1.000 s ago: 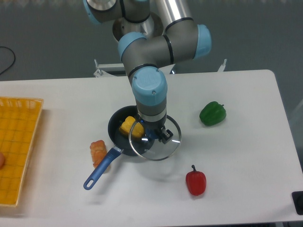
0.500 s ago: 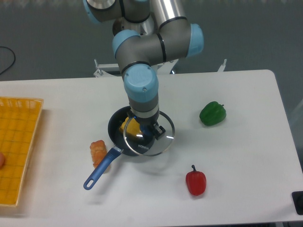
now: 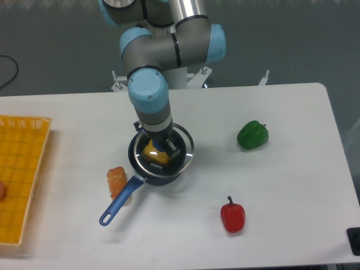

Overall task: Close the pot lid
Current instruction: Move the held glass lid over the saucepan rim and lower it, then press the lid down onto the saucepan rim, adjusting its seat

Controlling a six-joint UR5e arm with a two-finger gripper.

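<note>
White table [image 3: 281, 185], lid [image 3: 181, 153] overhanging pot [image 3: 136, 161] rim, gripper [image 3: 163, 147] clamping its knob

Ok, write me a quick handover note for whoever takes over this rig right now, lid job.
End effector: holds the lid by its centre knob, over the pot.
Pot: mid-table, blue handle pointing front-left, yellow food inside.
Lid: nearly centred on the pot, its right edge slightly past the rim; whether it is seated is unclear.
Done: lid carried over the pot.
Left: centre, lower, release, retract.
</note>
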